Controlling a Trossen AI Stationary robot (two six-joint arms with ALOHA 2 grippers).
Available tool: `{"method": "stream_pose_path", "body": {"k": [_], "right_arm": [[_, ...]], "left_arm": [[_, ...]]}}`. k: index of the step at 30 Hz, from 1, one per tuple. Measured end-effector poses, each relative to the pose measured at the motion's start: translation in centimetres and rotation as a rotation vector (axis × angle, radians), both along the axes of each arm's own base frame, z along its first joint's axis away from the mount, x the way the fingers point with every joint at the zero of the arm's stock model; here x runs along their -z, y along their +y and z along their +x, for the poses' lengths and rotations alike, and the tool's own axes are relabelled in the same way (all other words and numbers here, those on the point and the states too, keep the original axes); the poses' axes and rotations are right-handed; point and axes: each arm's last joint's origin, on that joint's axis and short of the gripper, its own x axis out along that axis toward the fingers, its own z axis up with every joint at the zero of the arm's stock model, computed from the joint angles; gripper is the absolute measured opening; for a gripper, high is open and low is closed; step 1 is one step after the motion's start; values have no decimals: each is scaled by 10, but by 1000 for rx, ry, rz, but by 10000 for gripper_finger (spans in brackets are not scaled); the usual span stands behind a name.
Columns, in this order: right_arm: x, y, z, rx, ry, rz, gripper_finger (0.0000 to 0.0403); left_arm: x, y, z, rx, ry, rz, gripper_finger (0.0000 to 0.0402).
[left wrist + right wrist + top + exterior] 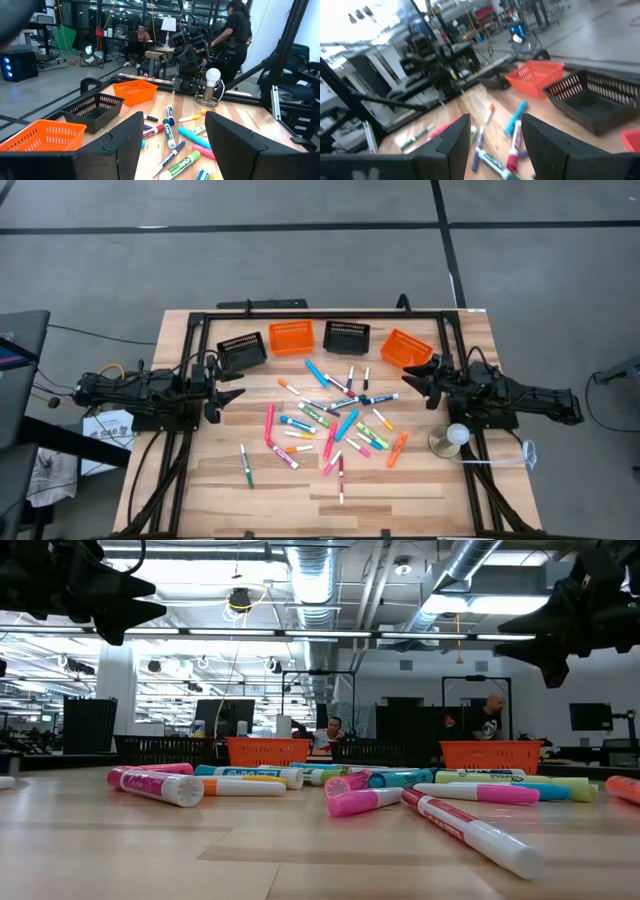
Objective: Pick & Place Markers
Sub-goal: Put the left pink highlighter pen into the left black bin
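You have the markers (pixel 335 425) scattered loose across the middle of the tabletop (pixel 200 480), most in one overlapping heap, with a green-capped one lying apart toward the left edge and a thin red one nearest the front edge. Printing runs along several barrels in the low view, but you cannot read any of it, and no brand can be made out.

Along the back edge sit four slotted baskets: a black basket (pixel 242 348), an orange basket (pixel 291 335), a second black basket (pixel 346 336) and a second orange basket (pixel 406 348), tilted, nearest the right arm.

Your left gripper (pixel 232 393) hangs above the left edge, clear of the wood, its jaws partly open with nothing between them. Your right gripper (pixel 420 378) hangs above the right edge beside the tilted orange basket, jaws parted and holding nothing.

A round white lamp bulb on a base (pixel 452 438) stands near the right edge. People (pixel 489 718) are in the room beyond the table.
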Motion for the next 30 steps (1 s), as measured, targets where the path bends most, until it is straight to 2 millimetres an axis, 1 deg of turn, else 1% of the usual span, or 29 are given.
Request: {"method": "stream_pose_path", "body": {"k": [6,12,16,20,22,26,30], "right_arm": [[-5,0,0,-14,-50,-7,166],[-6,1,0,-25,-51,-7,164],[-5,1,0,-25,-50,-7,164],[-5,1,0,-25,-49,-6,163],[-5,1,0,-26,-49,-6,162],[-5,1,0,-27,-49,-6,162],[-5,1,0,-27,-48,-6,162]], "left_arm": [[0,0,0,0,-5,-3,213],[-1,0,0,0,-13,-5,213],[-5,0,0,0,-55,-18,213],[-14,1,-1,-23,-151,-83,213],[-15,1,-1,-24,-172,-123,213],[-12,0,4,-15,-151,-234,213],[-12,-3,14,30,-73,-299,213]]}}
